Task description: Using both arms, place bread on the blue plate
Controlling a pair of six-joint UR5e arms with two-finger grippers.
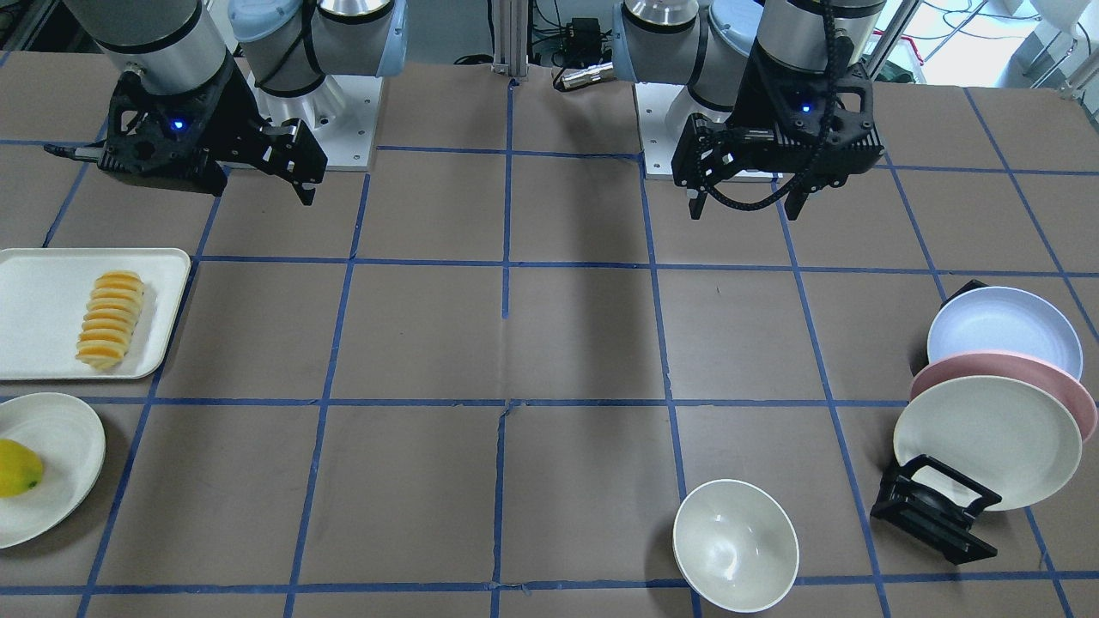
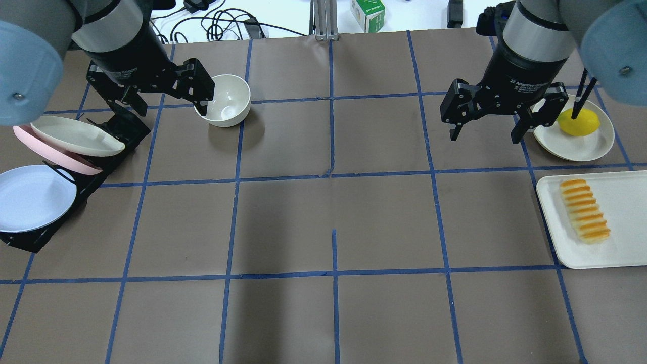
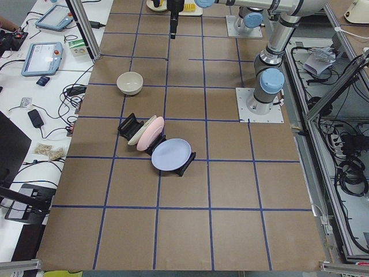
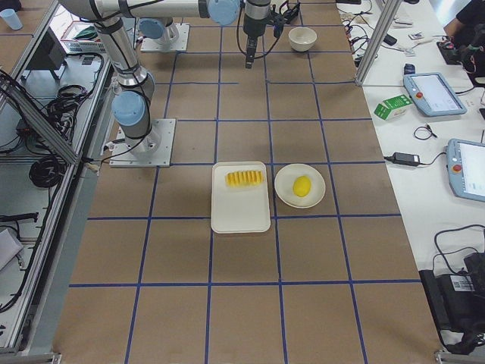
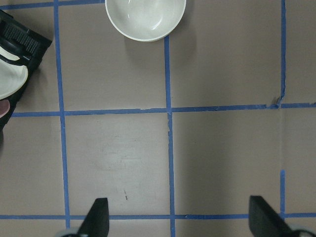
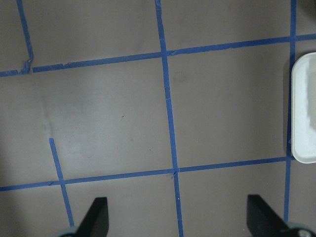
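Observation:
The bread, a ridged loaf with orange tops, lies on a white tray; it also shows in the overhead view. The blue plate leans in a black rack and also shows in the overhead view. My left gripper hangs open and empty above the table nearer me than a white bowl. My right gripper hangs open and empty, left of the tray. Both wrist views show bare table between spread fingers.
A pink plate and a cream plate lean in the same rack as the blue one. A yellow lemon-like fruit sits on a cream plate beyond the tray. Blue tape lines grid the brown table.

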